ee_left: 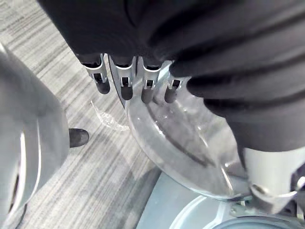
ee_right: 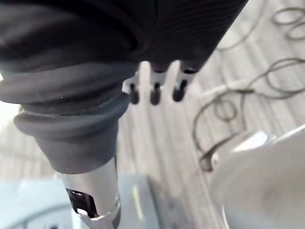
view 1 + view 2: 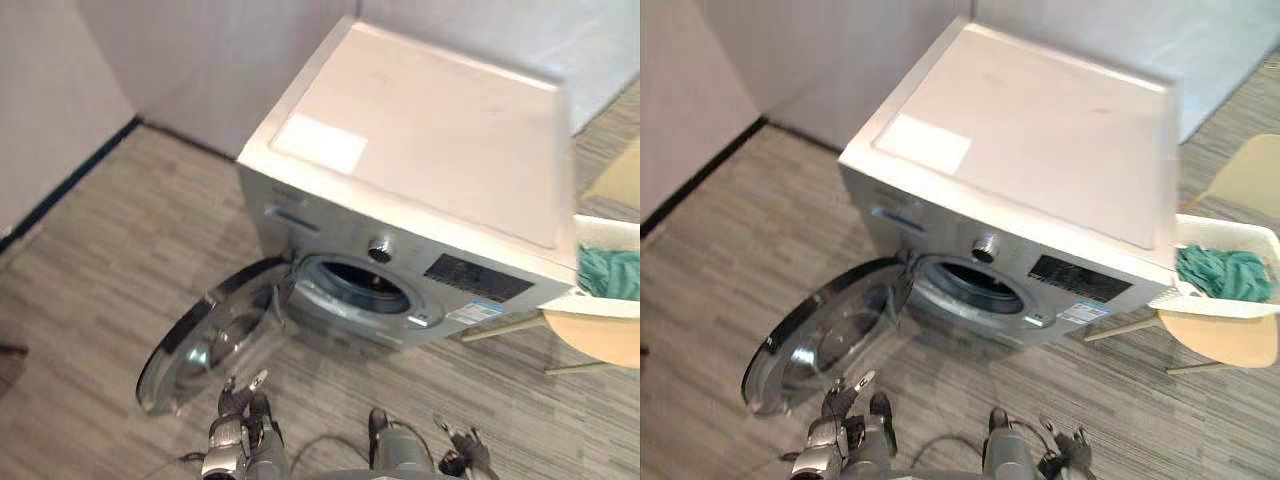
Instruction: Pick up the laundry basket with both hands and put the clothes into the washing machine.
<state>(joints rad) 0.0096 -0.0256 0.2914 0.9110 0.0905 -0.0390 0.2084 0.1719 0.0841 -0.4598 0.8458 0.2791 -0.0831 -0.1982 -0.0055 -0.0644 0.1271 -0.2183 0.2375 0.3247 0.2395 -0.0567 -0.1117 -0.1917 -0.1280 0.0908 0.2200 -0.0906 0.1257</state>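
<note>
The washing machine (image 3: 420,150) has its round door (image 3: 215,340) wide open, so it looks ready. The basket (image 3: 1200,303) sits on a chair (image 3: 1220,340) to the right of the machine, with green clothes (image 3: 1225,272) inside. The left hand (image 3: 238,412) hangs low by the door, fingers straight and empty. The right hand (image 3: 462,448) is low too, fingers straight, holding nothing. I think lifting the basket and loading the clothes are both left to do.

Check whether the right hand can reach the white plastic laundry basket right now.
Probably not: the right hand hangs low, far from the white plastic laundry basket on the cream chair; nothing blocks it.
</note>
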